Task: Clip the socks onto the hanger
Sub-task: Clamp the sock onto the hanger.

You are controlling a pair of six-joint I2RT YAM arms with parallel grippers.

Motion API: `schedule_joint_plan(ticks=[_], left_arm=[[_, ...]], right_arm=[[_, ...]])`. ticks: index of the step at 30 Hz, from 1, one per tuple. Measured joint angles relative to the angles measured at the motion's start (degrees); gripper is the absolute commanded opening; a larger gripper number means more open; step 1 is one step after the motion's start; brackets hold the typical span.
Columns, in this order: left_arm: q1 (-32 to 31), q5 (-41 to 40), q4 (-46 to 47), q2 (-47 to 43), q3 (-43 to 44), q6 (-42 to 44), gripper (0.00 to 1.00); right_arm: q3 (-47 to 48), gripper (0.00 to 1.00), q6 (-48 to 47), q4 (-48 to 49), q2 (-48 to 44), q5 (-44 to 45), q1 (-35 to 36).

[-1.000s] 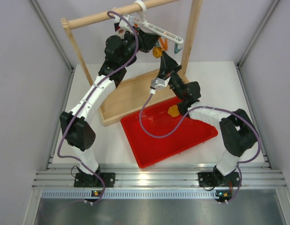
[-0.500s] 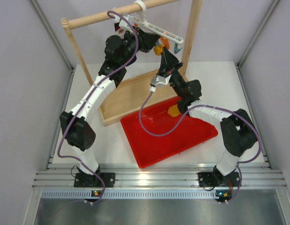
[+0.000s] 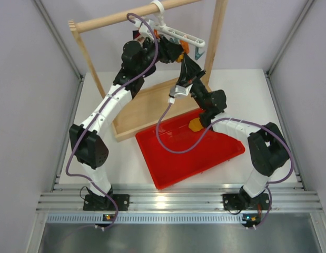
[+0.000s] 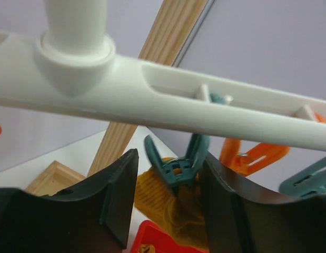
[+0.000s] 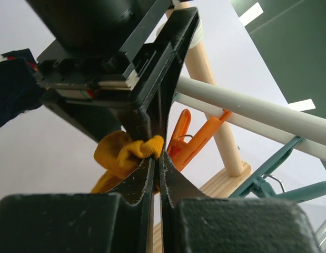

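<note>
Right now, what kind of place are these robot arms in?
Probably a robot test booth: plain grey walls, a metal rail holding the arm bases, a wooden rack with a clip hanger.

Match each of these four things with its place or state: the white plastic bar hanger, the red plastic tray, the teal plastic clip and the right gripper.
Things: 1 white plastic bar hanger; 2 red plastic tray; 3 teal plastic clip; 4 right gripper.
States: a rests on the white table; b shut on a mustard-orange fabric sock; c hangs from the wooden rail; d sits between the left gripper's parted jaws.
Pairs: 1-c; 2-a; 3-d; 4-b.
</note>
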Motion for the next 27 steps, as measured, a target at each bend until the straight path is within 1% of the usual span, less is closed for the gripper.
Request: schedule_joint_plan(ticks=[1, 7, 8, 10, 12, 13, 14, 16, 21, 25, 27], left_arm=[[-0.04, 0.13, -0.22, 0.22, -0.20, -0.35, 0.57], [0.46, 0.20, 0.63, 0.37, -3.54, -2.32, 0.60], [0.46, 0.09, 0.96, 0.20, -4.13, -2.54, 0.61], [0.46, -0.48, 1.09, -0.57, -5.38, -2.69, 0.63], [0.50, -0.90, 1.05, -1.53, -6.43, -2.62, 0.64], [0.57, -1.07, 1.05, -1.97, -6.86, -2.45, 0.64], [0.63, -1.31, 0.87, -2.40, -7.21, -2.14, 0.65], [0.85, -1.73, 0.81, -2.99, -7.96, -1.55, 0.65], [0.94, -1.73, 0.31, -4.39, -9.88, -0.48, 0.66], [0.94, -1.75, -0.55, -6.14, -11.34, 0.90, 0.68], [0.94, -1.88, -0.70, -7.19, -11.98, 1.70, 0.69]], right_arm=[[-0.02, 0.00, 0.00, -0.02, 0.00, -0.02, 0.02], [-0.07, 0.00, 0.02, -0.79, 0.00, -0.04, -0.09], [-0.07, 0.02, 0.02, -1.11, 0.00, -0.04, -0.11], [-0.09, 0.08, 0.02, -1.49, 0.00, -0.09, -0.15], [-0.24, 0.20, 0.02, -1.51, 0.00, -0.35, -0.26], [-0.57, 0.24, 0.02, -1.36, 0.00, -0.44, -0.26], [-0.94, 0.31, 0.02, -1.22, 0.00, -0.59, -0.28], [-2.08, 0.39, -0.31, -0.96, 0.00, -1.14, -0.50], [-6.12, 0.46, -0.92, -1.27, 0.00, -2.62, -1.64], [-8.50, 0.55, -0.92, -1.75, 0.00, -3.48, -2.67], [-9.92, 0.57, -0.48, -2.36, -0.15, -3.72, -3.04]])
